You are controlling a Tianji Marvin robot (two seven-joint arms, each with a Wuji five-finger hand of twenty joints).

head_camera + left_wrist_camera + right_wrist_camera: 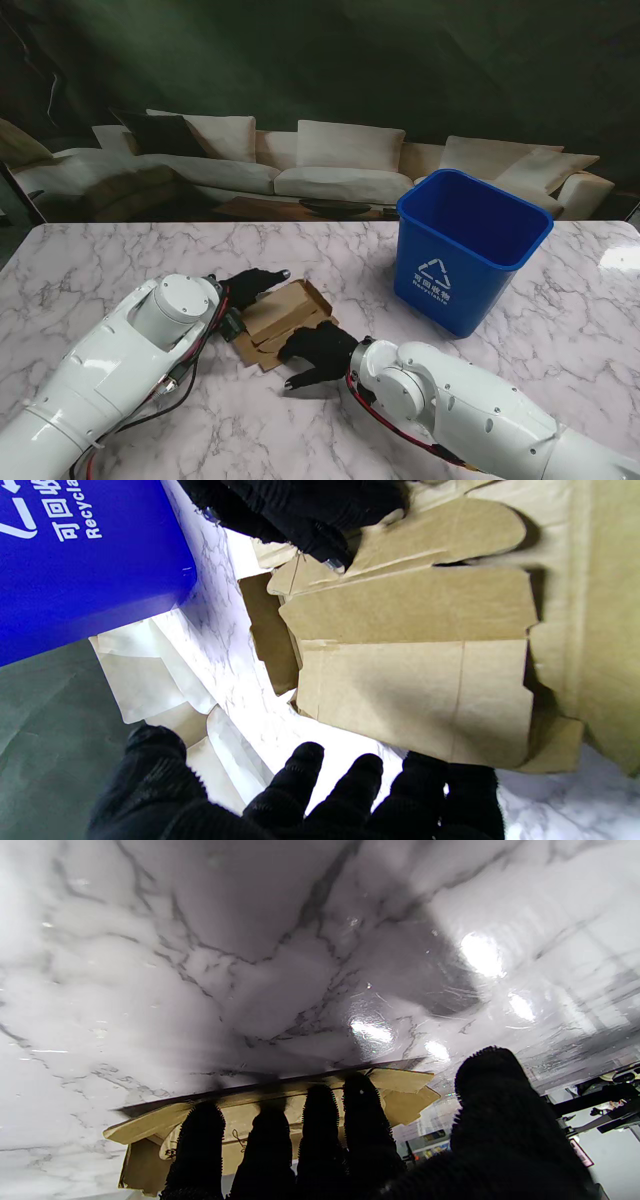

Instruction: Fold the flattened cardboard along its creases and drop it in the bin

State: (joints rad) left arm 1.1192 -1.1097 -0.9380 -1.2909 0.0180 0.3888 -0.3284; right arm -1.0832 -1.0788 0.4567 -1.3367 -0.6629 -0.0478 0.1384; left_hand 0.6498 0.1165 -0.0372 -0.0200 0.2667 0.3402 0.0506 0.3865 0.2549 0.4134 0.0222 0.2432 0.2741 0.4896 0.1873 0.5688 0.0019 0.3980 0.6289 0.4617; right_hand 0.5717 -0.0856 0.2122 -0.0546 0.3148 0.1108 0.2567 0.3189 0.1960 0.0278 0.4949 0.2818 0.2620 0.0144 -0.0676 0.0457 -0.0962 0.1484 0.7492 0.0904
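The brown cardboard (282, 318) lies partly folded on the marble table, left of the blue bin (470, 245). My left hand (255, 283) reaches over its far left edge with fingers apart and grips nothing. In the left wrist view the folded flaps of the cardboard (410, 680) lie beyond the spread fingers (295, 780). My right hand (318, 350) rests on the near right edge. In the right wrist view its fingers (320, 1135) lie flat over the cardboard (400, 1085), with the thumb (495, 1090) held apart to one side.
The bin (75, 570) stands upright on the table's right side, with a white recycling mark on its front. Marble table (120, 260) stretches left of and nearer than the cardboard. A sofa backdrop runs behind the far edge.
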